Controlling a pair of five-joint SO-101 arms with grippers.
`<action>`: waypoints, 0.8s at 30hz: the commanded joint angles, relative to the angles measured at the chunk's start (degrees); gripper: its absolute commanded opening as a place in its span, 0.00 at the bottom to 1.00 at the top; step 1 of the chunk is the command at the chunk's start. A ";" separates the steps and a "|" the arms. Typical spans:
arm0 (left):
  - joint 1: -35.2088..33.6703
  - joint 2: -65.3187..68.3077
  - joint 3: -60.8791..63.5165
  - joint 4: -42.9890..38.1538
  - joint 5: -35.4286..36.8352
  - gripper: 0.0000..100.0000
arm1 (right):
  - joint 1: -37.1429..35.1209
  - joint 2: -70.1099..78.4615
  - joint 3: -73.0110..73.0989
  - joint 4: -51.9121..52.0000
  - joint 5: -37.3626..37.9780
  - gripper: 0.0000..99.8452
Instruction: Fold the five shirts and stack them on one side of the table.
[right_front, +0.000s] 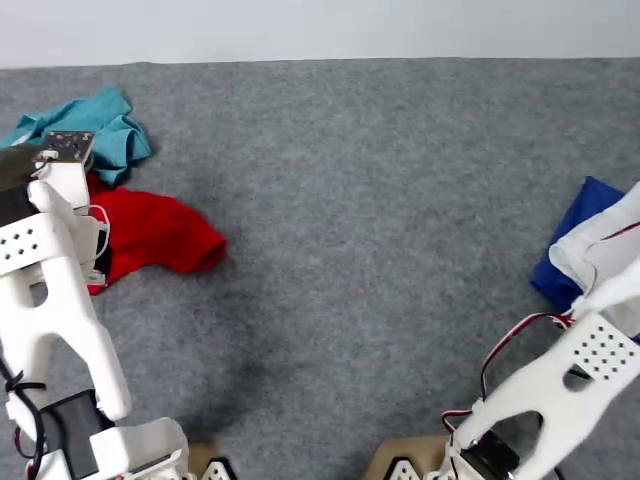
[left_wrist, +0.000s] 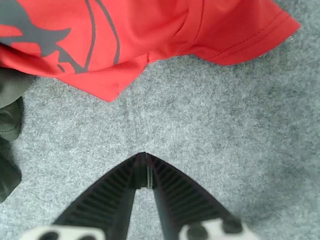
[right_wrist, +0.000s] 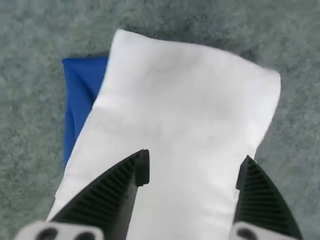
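**Two arms, folded shirts right, loose shirts left**

On the grey felt table, a folded white shirt lies on top of a folded blue shirt at the right edge. The right gripper hangs over the white shirt, jaws spread wide. At the left, a crumpled red shirt bears a dark grey graphic of curved lines, not readable as words. A teal shirt lies bunched just beyond it. The left gripper sits near the red shirt, jaws pressed together and holding nothing.
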 joint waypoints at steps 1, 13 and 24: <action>0.35 -2.20 -0.22 0.53 0.09 0.00 | -1.80 -2.68 2.90 2.15 -4.31 0.19; 0.35 -2.20 -0.13 0.35 0.09 0.00 | -8.13 3.30 14.68 2.07 -5.63 0.01; 0.35 -2.20 -0.13 0.53 0.09 0.00 | -9.36 0.04 14.86 2.33 -5.54 0.01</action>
